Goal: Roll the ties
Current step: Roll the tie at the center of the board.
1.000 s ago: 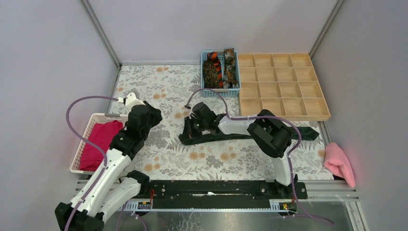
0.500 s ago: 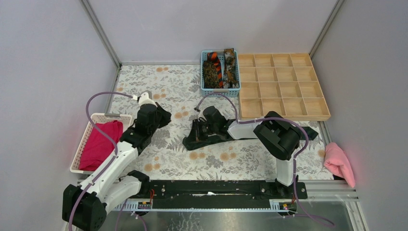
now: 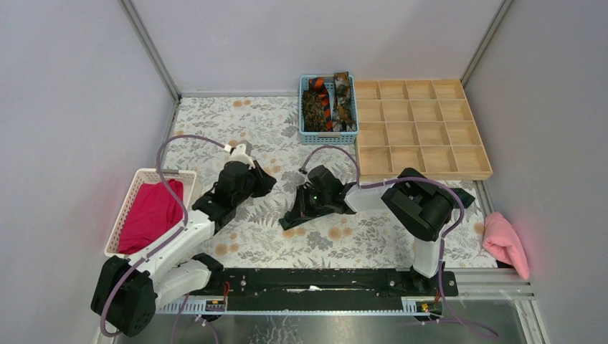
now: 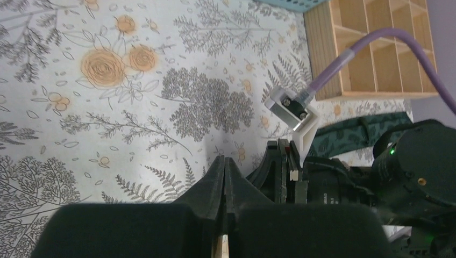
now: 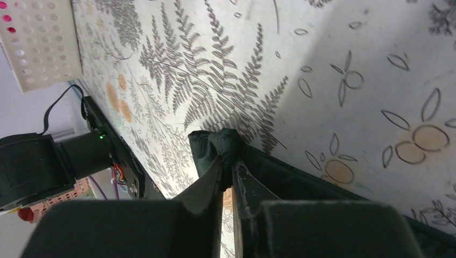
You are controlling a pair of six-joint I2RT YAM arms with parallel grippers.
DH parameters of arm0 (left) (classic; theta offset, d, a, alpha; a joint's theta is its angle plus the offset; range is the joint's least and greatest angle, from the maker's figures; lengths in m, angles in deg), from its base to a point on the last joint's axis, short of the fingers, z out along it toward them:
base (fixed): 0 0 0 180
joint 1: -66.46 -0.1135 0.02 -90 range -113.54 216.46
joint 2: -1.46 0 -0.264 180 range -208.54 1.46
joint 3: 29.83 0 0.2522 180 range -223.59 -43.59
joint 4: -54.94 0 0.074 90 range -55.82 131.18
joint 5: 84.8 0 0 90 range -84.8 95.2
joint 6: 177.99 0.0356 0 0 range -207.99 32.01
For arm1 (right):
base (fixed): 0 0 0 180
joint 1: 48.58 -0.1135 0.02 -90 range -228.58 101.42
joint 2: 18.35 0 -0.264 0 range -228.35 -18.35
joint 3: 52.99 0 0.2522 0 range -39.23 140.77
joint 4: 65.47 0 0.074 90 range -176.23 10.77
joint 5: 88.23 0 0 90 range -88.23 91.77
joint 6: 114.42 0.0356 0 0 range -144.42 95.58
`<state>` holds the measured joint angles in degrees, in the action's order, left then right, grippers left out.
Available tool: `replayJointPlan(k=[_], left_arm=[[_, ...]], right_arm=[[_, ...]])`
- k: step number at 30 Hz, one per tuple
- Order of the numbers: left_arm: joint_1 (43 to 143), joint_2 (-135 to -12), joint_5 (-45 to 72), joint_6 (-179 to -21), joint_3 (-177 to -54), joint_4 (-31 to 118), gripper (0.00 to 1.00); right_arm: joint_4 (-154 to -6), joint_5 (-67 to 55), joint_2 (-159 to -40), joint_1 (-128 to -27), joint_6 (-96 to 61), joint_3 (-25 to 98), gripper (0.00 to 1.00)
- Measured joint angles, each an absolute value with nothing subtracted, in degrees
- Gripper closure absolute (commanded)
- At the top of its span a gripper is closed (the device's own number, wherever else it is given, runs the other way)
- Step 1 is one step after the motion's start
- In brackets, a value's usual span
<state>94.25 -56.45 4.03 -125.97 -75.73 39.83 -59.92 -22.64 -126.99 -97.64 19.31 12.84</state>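
Note:
A patterned black-green tie point(image 3: 459, 198) lies across the flowered table toward the right edge; its left end is pinched in my right gripper point(image 3: 295, 217), seen as a bunched dark fold point(image 5: 223, 144) between the fingertips. My right gripper point(image 5: 229, 164) is shut on that tie end, low at the table. My left gripper point(image 3: 267, 180) is shut and empty, just left of the right gripper. In the left wrist view its jaws point(image 4: 225, 164) are closed, with the right gripper's fingers point(image 4: 285, 166) right beside them and the tie point(image 4: 355, 131) behind. More ties, mottled brown and orange-striped, sit in the blue basket point(image 3: 328, 137).
A wooden compartment tray point(image 3: 419, 170) stands at the back right. A white basket point(image 3: 133, 192) with a magenta cloth point(image 3: 152, 215) is at the left. A pale pink cloth point(image 3: 505, 242) lies at the right edge. Purple cables arch over both arms.
My right gripper has dragged the tie end to the right and toward the front. My left gripper has swung right across the table, closing in beside the right gripper.

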Motion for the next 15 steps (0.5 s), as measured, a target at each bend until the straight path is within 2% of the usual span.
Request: replayJointPlan(k=[5,10,15], left_arm=[[95.8,-56.45,6.18,-125.4,-73.17,40.84,0.96],[98.44,-56.8,7.81,-125.4,-69.77,42.41,0.96],[100.67,-59.18,8.45,-125.56,-67.93,43.18,0.97]], right_arm=[[-61.27,-21.3,-126.29,-97.64,18.41,12.25,0.89],[-61.73,-21.19,-126.22,-97.64,17.86,12.23,0.7],[-64.4,-20.21,-125.15,-97.75,16.31,13.13,0.62]])
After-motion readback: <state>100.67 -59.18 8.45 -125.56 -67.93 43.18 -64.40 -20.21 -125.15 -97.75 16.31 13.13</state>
